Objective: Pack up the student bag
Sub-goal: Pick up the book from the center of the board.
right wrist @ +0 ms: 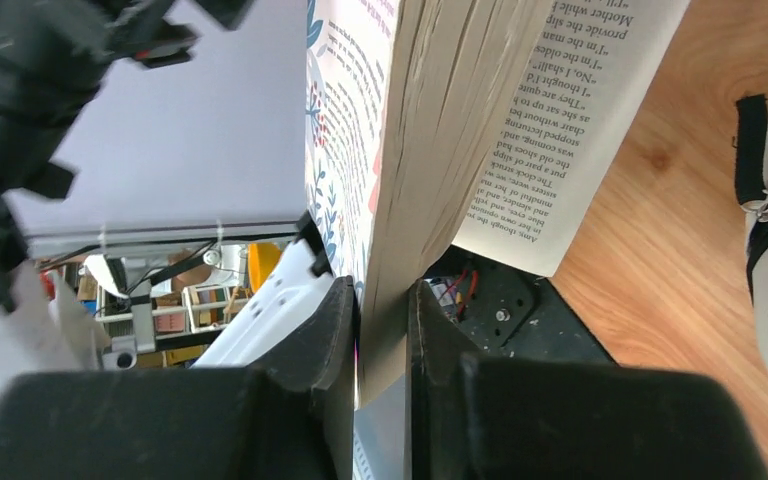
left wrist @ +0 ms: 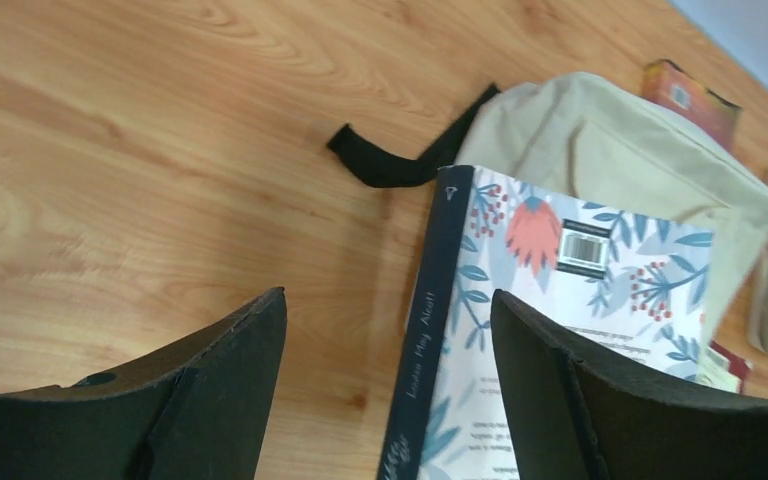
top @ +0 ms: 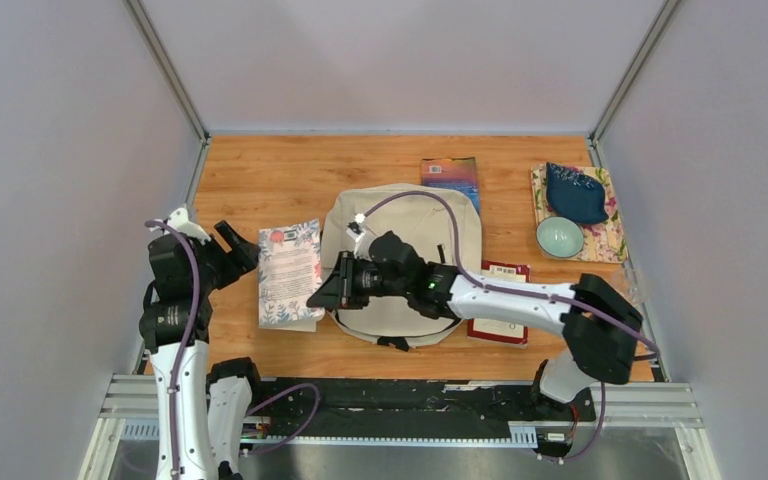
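The student bag (top: pixel 405 235), a beige canvas backpack with black straps, lies flat mid-table; it also shows in the left wrist view (left wrist: pixel 620 150). A floral-cover paperback (top: pixel 288 268) sits just left of it. My right gripper (top: pixel 325 293) reaches over the bag and is shut on the book's page edge; in the right wrist view (right wrist: pixel 382 300) the jaws clamp the page block (right wrist: pixel 440 130), with some pages hanging loose. My left gripper (top: pixel 228 245) is open and empty, hovering left of the book, with the book's dark spine (left wrist: pixel 430 330) between its fingers (left wrist: pixel 388 300).
A red book (top: pixel 500 305) lies right of the bag, partly under my right arm. Another book (top: pixel 451 175) lies behind the bag. A floral mat (top: pixel 610 240) at back right holds a teal bowl (top: pixel 560 237) and a dark blue pouch (top: pixel 577 193). A black strap (left wrist: pixel 380 165) trails onto the wood.
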You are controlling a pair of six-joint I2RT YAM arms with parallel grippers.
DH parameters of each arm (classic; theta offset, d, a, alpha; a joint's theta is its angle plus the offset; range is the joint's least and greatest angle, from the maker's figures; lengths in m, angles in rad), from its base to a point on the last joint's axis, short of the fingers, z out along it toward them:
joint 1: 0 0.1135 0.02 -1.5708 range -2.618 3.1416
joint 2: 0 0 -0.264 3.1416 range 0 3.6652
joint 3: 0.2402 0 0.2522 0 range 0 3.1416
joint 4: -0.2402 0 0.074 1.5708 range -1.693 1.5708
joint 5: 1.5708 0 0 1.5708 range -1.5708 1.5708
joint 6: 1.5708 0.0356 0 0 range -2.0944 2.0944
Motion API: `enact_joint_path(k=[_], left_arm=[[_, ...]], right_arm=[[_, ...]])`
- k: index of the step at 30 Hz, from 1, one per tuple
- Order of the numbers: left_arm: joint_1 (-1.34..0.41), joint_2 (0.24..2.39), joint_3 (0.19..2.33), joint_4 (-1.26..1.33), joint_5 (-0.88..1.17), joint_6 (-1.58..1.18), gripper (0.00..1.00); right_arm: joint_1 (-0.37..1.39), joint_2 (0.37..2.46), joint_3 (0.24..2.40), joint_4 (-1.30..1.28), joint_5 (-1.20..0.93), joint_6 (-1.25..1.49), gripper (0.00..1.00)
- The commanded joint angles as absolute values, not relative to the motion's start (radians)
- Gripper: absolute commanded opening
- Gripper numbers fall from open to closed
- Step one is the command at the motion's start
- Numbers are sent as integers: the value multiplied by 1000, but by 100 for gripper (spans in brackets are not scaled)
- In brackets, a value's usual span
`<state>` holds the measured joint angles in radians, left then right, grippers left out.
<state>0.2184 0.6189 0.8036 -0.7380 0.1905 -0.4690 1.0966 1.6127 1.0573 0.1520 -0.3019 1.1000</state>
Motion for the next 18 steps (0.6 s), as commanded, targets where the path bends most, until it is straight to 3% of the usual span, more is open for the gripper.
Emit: enact_joint_path(k=[1, 5, 11, 15, 18], left_arm=[[216, 647, 853, -689, 427, -491, 83], [216, 663, 776, -519, 738, -567, 83], [213, 683, 579, -42, 1069, -868, 84], [128, 725, 528, 89, 1089, -919, 84], [-29, 774, 532, 153, 1074, -917, 84]], right_arm=[[1086, 1433, 991, 258, -246, 1046, 0], [1081, 1307, 916, 224, -215, 1014, 0], [1062, 1140, 807, 199, -193, 996, 0], [1060, 1056, 769, 166, -178, 976, 0], [1058, 994, 733, 153, -163, 970, 0]])
